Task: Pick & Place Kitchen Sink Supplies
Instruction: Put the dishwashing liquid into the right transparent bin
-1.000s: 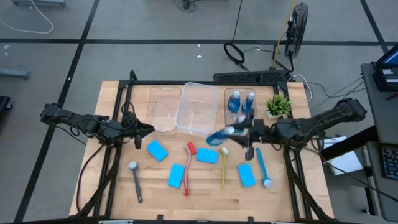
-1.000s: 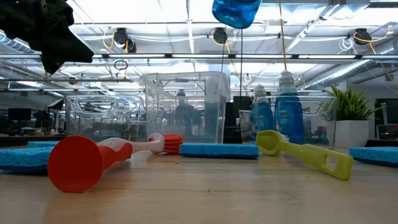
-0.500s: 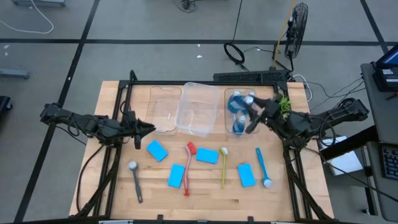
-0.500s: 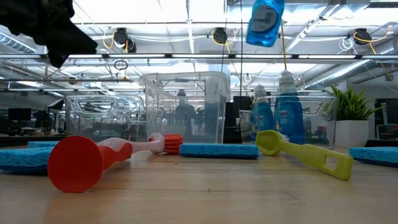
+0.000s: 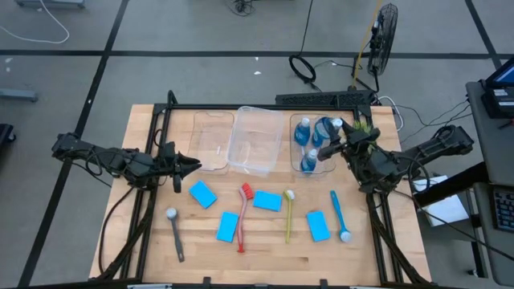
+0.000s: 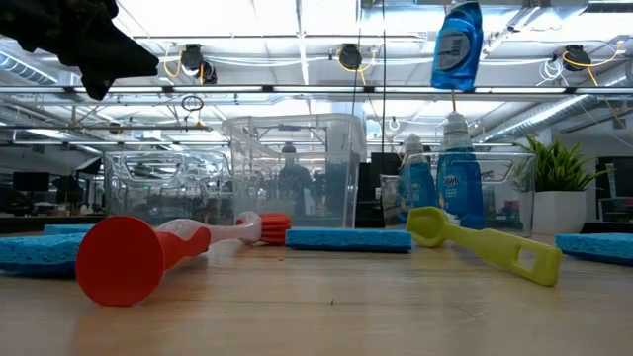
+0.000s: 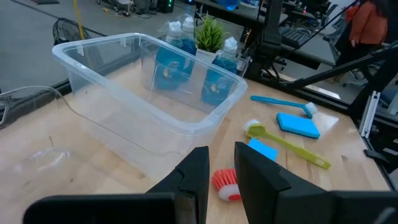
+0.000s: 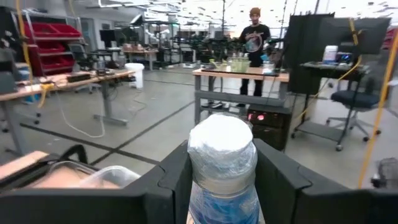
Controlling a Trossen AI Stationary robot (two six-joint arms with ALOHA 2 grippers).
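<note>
My right gripper [image 5: 321, 151] is shut on a small blue bottle [image 6: 457, 44] with a silvery top [image 8: 222, 140]. It holds it high over the right clear bin [image 5: 294, 164], where three more blue bottles [image 6: 415, 185] stand upright. Blue sponges [image 5: 267, 201] lie flat on the wooden table. So do a red brush [image 5: 244, 213], a yellow-green brush [image 5: 289, 215], a blue brush [image 5: 339, 215] and a grey brush [image 5: 175, 233]. My left gripper [image 5: 193, 164] hovers by the left clear bin [image 5: 215, 140]. Its fingers [image 7: 198, 174] stand a narrow gap apart with nothing between them. My right gripper pinches the bottle's upper end [image 8: 205, 171] between its two fingers, at the foot of the silvery top. The fingers lie level and come from the table's right side. The bottle hangs upright, top up, clear above the right bin.
A taller clear bin [image 5: 257, 140] stands between the left and right bins at the table's far side. A small green plant [image 5: 359, 135] stands beside the right bin, close to my right arm. A person [image 8: 252, 37] stands far off in the room.
My right gripper has swung with the bottle from over the middle of the table toward the far right. It now stands over the right bin. The bottle has turned from lying tipped to upright.
</note>
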